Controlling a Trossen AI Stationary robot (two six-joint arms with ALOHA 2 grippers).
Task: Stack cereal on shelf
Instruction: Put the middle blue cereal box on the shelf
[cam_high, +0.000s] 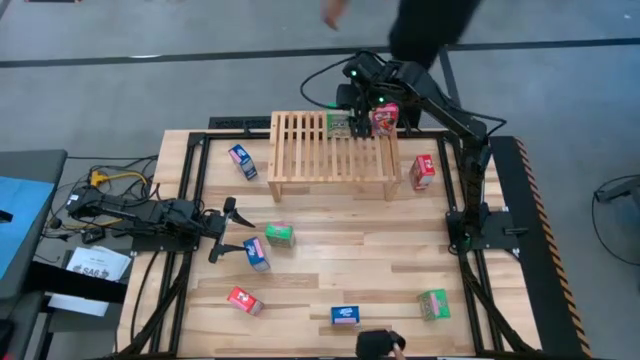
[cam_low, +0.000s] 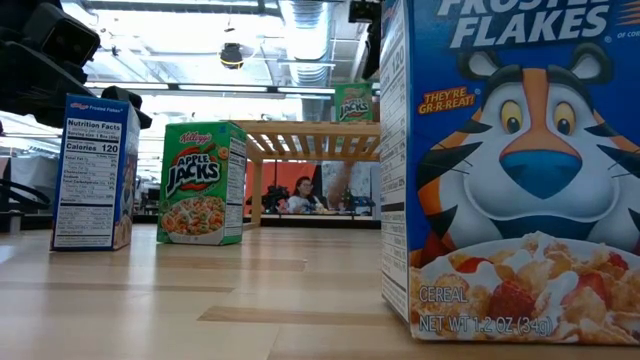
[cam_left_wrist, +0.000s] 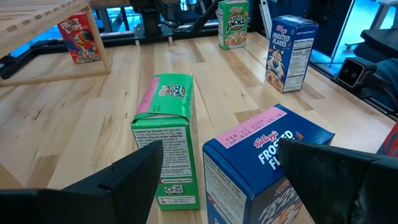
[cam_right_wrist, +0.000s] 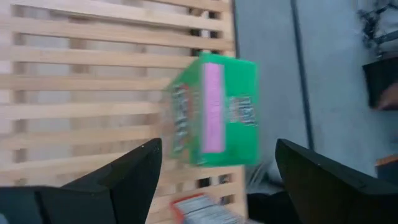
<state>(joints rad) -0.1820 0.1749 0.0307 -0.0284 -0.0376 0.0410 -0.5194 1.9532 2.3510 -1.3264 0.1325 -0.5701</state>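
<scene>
Wood-plank tabletop (cam_high: 330, 265) fills centre frame on grey floor; right gripper (cam_high: 352, 103), jaws apart, hovers over slatted shelf (cam_high: 330, 150); left gripper (cam_high: 232, 230) gapes empty.

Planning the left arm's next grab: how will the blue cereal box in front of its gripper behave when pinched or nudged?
The blue cereal box is small printed cardboard, so probably light and slightly crushable. It stands upright, so a high nudge may tip it. The left gripper is open before it.

Overhead camera straight down, low camera level across tabletop, wrist cameras close, all sharing the shelf (cam_high: 335, 150).
</scene>
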